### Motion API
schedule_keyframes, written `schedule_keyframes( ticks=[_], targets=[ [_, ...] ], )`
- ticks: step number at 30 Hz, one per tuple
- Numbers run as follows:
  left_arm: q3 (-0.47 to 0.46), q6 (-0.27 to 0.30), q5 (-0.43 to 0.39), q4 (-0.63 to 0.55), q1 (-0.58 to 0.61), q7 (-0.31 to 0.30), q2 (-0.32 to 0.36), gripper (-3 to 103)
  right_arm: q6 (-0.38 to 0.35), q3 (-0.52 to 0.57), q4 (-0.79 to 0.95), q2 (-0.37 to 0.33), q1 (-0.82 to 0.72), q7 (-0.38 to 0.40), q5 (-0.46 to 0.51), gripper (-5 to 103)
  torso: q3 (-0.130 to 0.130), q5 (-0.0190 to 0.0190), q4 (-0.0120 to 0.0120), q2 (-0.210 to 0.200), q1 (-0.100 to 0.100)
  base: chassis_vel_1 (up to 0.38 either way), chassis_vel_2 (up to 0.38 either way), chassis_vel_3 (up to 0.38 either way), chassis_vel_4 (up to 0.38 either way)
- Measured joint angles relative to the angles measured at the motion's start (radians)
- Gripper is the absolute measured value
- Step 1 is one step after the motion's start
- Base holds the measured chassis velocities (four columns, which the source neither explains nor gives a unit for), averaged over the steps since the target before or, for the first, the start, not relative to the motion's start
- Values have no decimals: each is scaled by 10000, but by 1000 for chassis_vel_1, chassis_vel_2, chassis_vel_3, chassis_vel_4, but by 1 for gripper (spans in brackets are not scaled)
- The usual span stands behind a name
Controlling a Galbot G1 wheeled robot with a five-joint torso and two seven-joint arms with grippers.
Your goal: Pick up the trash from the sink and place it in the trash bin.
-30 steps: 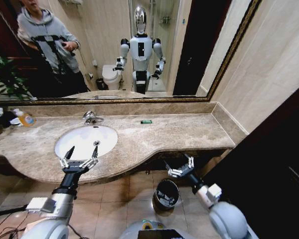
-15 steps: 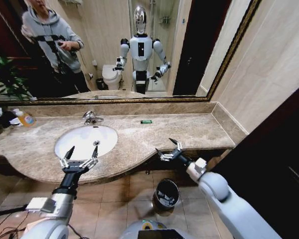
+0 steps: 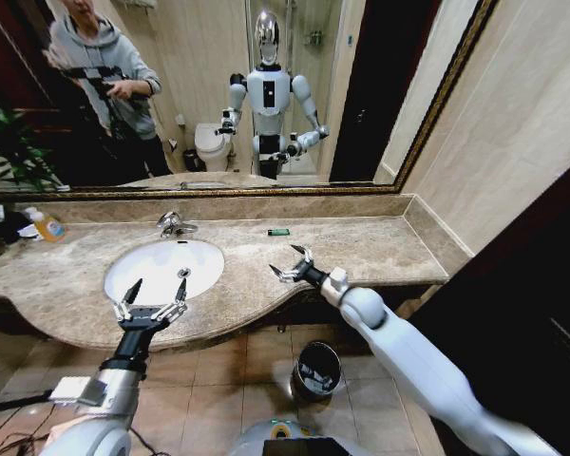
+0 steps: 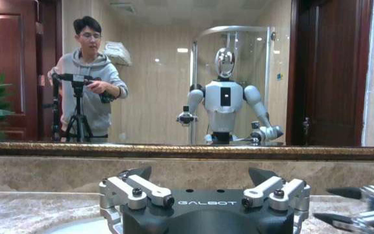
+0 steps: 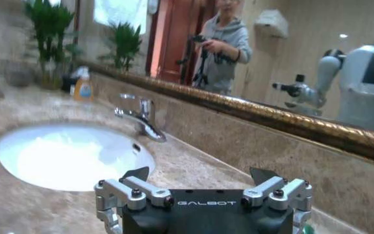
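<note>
Trash visible now is one small flat green packet (image 3: 279, 232) on the beige marble bench, just beyond the right gripper (image 3: 291, 265), whose wide-spread empty jaws should straddle it squarely; the left gripper (image 3: 153, 296) hangs splayed over the white oval sink's (image 3: 123, 275) near rim.

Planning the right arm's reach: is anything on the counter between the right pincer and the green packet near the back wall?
Nothing visible. The right pincer, open, hangs above bare marble counter, and the green packet lies just beyond it toward the mirror. The tap and sink sit off to the robot's left, outside that line.
</note>
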Motion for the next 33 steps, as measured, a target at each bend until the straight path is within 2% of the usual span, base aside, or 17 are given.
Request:
schedule_keyframes(
  ticks=[7, 12, 15, 20, 23, 24, 27, 33],
  targets=[
    [0, 0, 0, 0, 0, 5, 0, 100, -230, -740, -1939, 801, 1405, -101, -579, 100, 0, 2, -1, -1, -1, 0, 0, 0, 0],
    [0, 0, 0, 0, 1, 0, 0, 100, 40, -1070, -2892, 1174, 2001, 466, -980, 100, 0, 0, -2, 0, -1, 0, 0, 0, 0],
    [-1, 0, 0, 0, 0, 1, 0, 100, 223, -1191, -3871, 1751, 2616, 811, -1156, 100, 0, 1, -2, 0, -2, 0, 0, 0, 0],
    [0, 0, 0, -1, 0, 0, 0, 100, 239, -1290, -4793, 2339, 3279, 869, -1082, 100, 0, 0, -2, 0, -1, 0, 0, 0, 0],
    [0, 0, 1, 0, 0, 3, 0, 100, 242, -1343, -5964, 3063, 3926, 880, -833, 100, 0, -1, -2, 0, -1, 0, 0, 0, 0],
    [0, 0, 1, 0, 0, 3, 0, 100, 242, -1343, -5964, 3063, 3926, 880, -833, 100, 0, -1, -2, 0, -1, 0, 0, 0, 0],
    [0, 0, 0, 0, 0, 0, 0, 100, 247, -1284, -7011, 3698, 4341, 949, -747, 100, -1, -2, 0, 0, -1, 0, 0, 0, 0],
    [0, 0, 0, 0, 0, 0, 0, 100, 28, -1151, -7526, 3933, 4507, 1028, -553, 100, -1, 0, 0, 0, -1, 0, 0, 0, 0]
  ],
)
